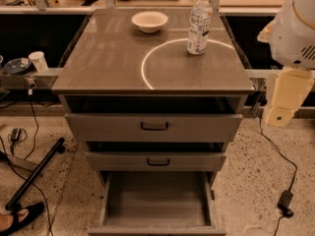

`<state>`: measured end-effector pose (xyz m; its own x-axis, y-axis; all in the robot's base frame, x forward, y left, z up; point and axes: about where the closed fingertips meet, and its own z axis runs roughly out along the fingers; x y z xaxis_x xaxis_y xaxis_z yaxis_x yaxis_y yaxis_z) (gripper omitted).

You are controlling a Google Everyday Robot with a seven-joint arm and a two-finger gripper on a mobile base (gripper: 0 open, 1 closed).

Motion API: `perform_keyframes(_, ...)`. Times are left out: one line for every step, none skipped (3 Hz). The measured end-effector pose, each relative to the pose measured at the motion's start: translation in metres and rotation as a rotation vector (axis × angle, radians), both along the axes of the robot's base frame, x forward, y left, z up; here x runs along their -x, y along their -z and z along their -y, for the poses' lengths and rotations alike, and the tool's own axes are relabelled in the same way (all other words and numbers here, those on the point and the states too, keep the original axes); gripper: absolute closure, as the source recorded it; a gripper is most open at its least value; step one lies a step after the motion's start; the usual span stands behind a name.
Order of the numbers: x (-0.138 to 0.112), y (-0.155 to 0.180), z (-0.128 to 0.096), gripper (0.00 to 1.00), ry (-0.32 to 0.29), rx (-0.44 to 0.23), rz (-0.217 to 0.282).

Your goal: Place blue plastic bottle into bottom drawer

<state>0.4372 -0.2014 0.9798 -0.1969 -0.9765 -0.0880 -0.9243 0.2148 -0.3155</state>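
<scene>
The blue plastic bottle (199,26), clear with a white cap and a white-and-bluish label, stands upright on the right rear of the grey cabinet top (108,58). The bottom drawer (156,200) is pulled out toward me, and its plain grey inside shows nothing in it. My arm's white housing and the cream-coloured gripper (286,96) hang at the right edge of the view, beside the cabinet's right front corner. The gripper is to the right of the bottle, well above the level of the cabinet top, and apart from the bottle.
A white bowl (149,21) sits at the back middle of the top. Two shallower drawers with dark handles (154,127) (157,161) stand slightly out above the bottom one. A black pole (32,173), cables and a shoe (22,215) lie on the floor at left. A power adapter (285,200) lies at right.
</scene>
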Motion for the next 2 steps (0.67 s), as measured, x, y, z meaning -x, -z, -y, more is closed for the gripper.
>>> perform_keyframes(-0.0002, 0.0003, 0.0004, 0.0, 0.005, 0.013, 0.004)
perform_keyframes(-0.0006, -0.0008, 0.0024, 0.0, 0.039, 0.108, 0.038)
